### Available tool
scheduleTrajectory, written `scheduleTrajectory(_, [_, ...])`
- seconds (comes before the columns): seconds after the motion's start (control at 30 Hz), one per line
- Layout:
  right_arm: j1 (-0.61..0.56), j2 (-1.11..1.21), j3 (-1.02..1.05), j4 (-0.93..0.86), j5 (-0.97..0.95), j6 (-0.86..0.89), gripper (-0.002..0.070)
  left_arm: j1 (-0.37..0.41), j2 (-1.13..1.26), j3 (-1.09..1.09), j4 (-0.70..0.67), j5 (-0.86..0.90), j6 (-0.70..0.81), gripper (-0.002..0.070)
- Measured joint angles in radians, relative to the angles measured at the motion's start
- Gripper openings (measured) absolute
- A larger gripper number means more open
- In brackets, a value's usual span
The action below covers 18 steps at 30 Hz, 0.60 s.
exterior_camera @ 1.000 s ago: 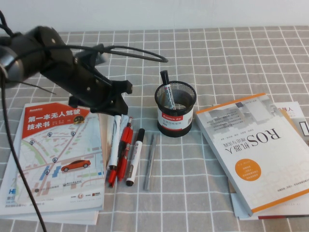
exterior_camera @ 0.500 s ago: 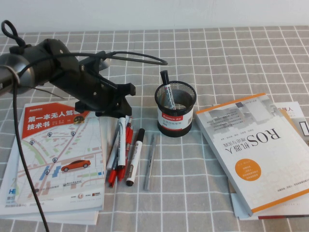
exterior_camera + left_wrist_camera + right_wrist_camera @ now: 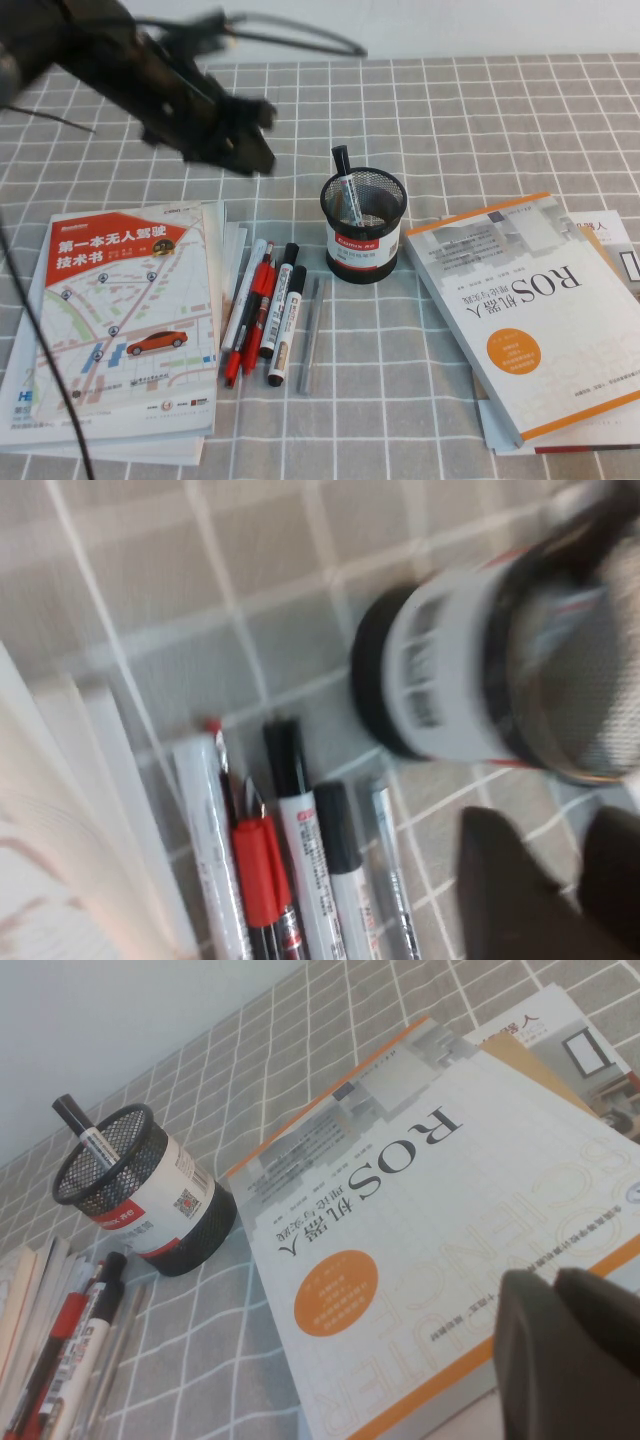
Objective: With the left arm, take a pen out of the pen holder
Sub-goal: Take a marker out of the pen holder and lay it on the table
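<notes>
Black wire-mesh metal pen holder point(image 3: 385, 205) with a glossy paper label point(image 3: 362, 245), matt woven checked tablecloth point(image 3: 480, 110), smooth glossy paper cover on the ROS book point(image 3: 525, 300), smooth plastic marker pens point(image 3: 285, 315), silvery metallic-looking pen point(image 3: 312, 335)

The black left arm point(image 3: 110, 60) comes in from the far left corner and slopes down toward the middle, well above the grey checked counter point(image 3: 480, 110). A black cable point(image 3: 290, 28) loops over its wrist. The left gripper point(image 3: 252, 140) at its end points down and to the right; its jaws stand a little apart, with nothing between them. The dark right gripper point(image 3: 556, 1290) hangs low over the right side of the counter, jaws closed together and empty.
</notes>
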Motion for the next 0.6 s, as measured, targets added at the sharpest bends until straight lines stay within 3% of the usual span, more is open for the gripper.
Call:
scheduleTrajectory(0.03, [0.000, 0.000, 0.000, 0.000, 0.000, 0.000, -0.0013, 0.000, -0.043, -0.007, 0.019, 0.002, 0.014, 0.0104])
scheduleTrajectory(0.13, [0.000, 0.000, 0.000, 0.000, 0.000, 0.000, -0.0013, 0.000, -0.188, -0.007, 0.081, -0.017, 0.034, 0.0032])
scheduleTrajectory(0.37, [0.000, 0.000, 0.000, 0.000, 0.000, 0.000, -0.0013, 0.002, -0.626, 0.232, 0.202, -0.198, 0.044, 0.0004])
scheduleTrajectory(0.6, [0.000, 0.000, 0.000, 0.000, 0.000, 0.000, -0.0013, 0.002, -1.193, 0.773, 0.327, -0.451, -0.007, 0.0002])
